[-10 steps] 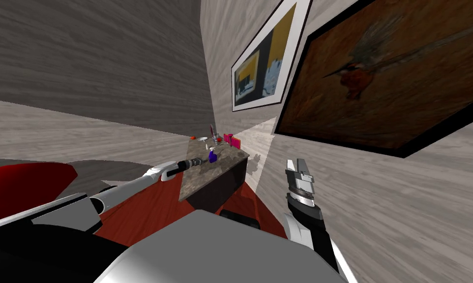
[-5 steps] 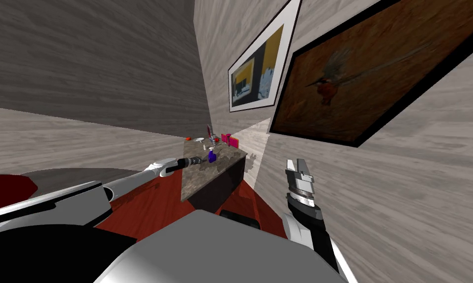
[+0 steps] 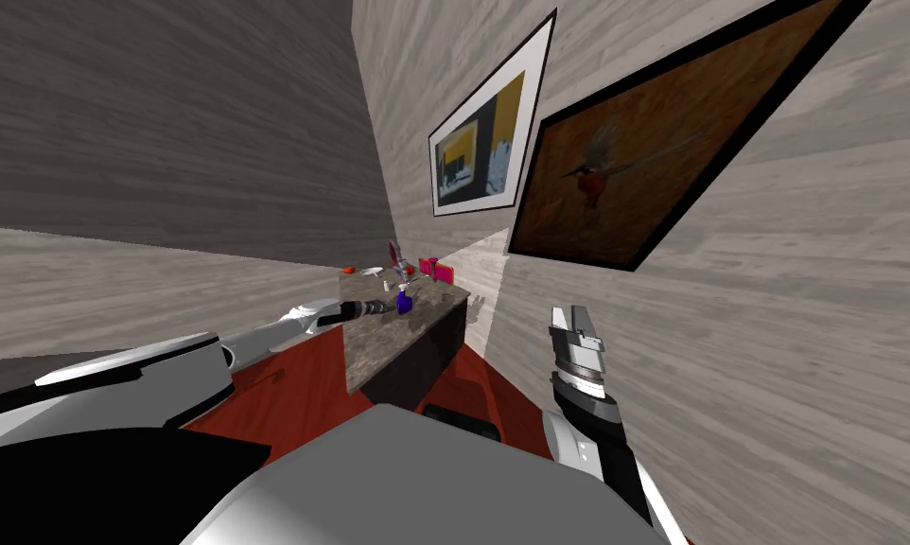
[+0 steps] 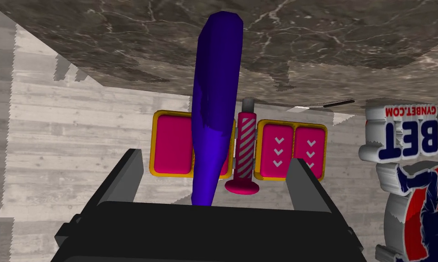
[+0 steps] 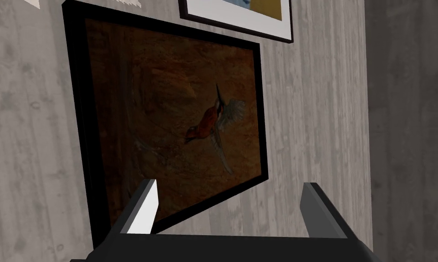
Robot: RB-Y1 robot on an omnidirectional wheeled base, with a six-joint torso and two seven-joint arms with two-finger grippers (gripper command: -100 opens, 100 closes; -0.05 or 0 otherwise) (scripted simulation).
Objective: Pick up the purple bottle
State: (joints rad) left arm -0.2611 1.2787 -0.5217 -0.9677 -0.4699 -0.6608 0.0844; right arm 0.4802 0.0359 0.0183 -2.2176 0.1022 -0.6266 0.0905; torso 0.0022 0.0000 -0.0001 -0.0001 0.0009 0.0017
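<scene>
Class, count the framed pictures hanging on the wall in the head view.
2. A white-framed picture hangs farther along the wall; a black-framed bird picture hangs nearer, beside it. More may lie outside the view.

Deep purple bottle [image 4: 216,91], tapering neck, seemingly upright on marbled brown tabletop [image 4: 122,36]

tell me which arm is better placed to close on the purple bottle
Left. The left gripper is open with the purple bottle standing between its fingers on the marble tabletop, likely ready to close. The right gripper, also open, is raised near the wall, well away from the bottle.
</scene>
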